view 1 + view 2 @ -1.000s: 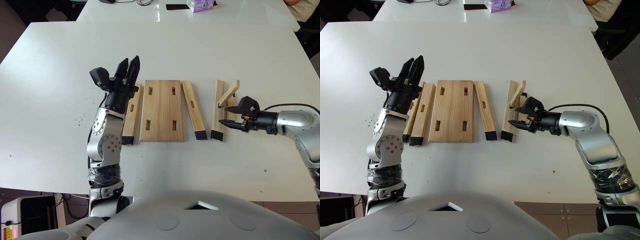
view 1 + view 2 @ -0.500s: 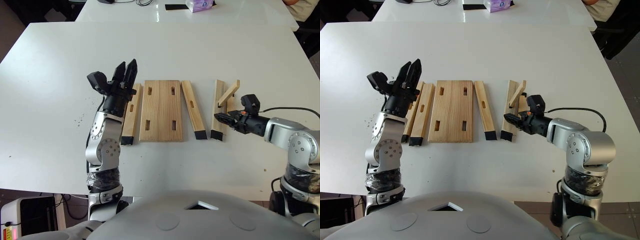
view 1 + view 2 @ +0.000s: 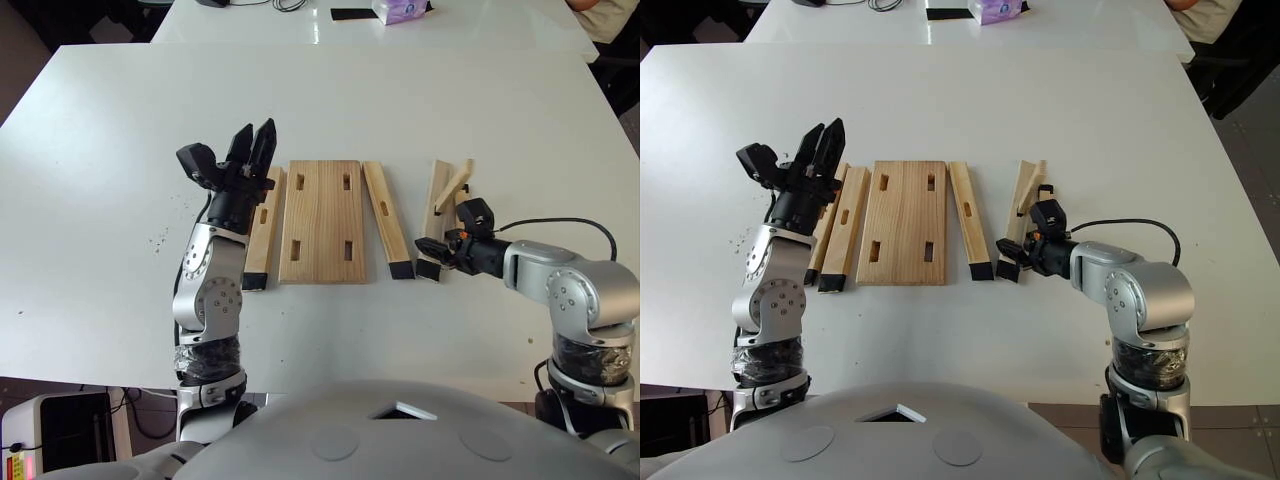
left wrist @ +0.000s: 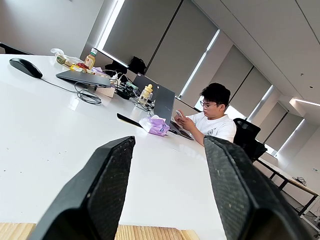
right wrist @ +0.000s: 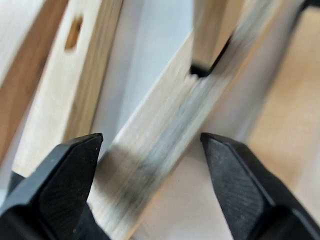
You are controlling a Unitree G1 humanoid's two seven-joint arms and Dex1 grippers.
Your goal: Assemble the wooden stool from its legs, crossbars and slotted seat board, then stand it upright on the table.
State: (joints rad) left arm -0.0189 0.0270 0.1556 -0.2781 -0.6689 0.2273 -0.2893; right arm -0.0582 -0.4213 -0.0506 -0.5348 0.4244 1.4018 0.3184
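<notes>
The slotted seat board (image 3: pixel 322 220) lies flat mid-table. Two black-tipped legs (image 3: pixel 262 228) lie side by side along its left edge, and a third leg (image 3: pixel 386 216) lies on its right. Farther right a fourth leg (image 3: pixel 436 212) has a short crossbar (image 3: pixel 455 183) standing slanted in its slot. My right gripper (image 3: pixel 430 252) is open low over that leg's black-tipped end; in the right wrist view its fingers (image 5: pixel 50 185) straddle the leg (image 5: pixel 170 130). My left gripper (image 3: pixel 256 140) is held up above the far end of the left legs, pointing away from me, open and empty, fingers (image 4: pixel 107 185) apart.
The white table (image 3: pixel 120 150) has broad bare areas left, right and behind the parts. A few dark specks (image 3: pixel 158 240) lie at the left. A second table behind carries a tissue pack (image 3: pixel 402 10) and a black flat item (image 3: pixel 352 14).
My right gripper has slid left along the table and now straddles the black-tipped end of the rightmost leg, with the elbow folded in. The left arm has shifted only slightly.
</notes>
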